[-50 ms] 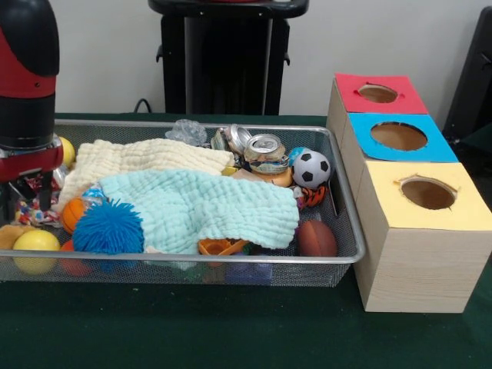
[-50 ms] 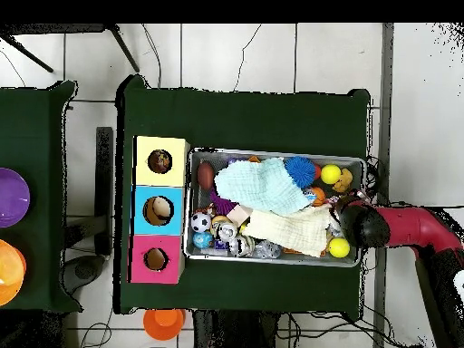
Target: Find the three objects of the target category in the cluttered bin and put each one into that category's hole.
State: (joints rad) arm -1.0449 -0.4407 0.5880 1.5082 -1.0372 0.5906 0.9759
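The red and black arm comes down over one end of the wire mesh bin [image 1: 338,200], and its gripper [image 1: 27,188] hangs low among the clutter there; whether the jaws stand wide or narrow I cannot tell, since the arm's body and the toys around it hide them in both views. Just beside the jaws lie a yellow ball [image 1: 35,241] and an orange ball [image 1: 73,214], with a blue spiky ball [image 1: 108,228] a little further along. A mint green cloth [image 1: 204,207] and a cream cloth [image 1: 142,160] spread across the middle of the bin, away from the jaws, covering much of what lies under them.

Well apart from the jaws, at the bin's opposite end, sit a small soccer ball [image 1: 311,169], a brown football [image 1: 317,238] and a crushed drinks can [image 1: 265,147], with a tiger-striped toy [image 1: 313,196] between the two balls.

Beyond that far end stand three wooden boxes, each with a round hole on top: the red-topped box [image 1: 380,94], the blue-topped box [image 1: 398,137] and the yellow-topped box [image 1: 427,194]. In the overhead view the gripper [image 2: 349,222] is at the bin's end opposite the boxes
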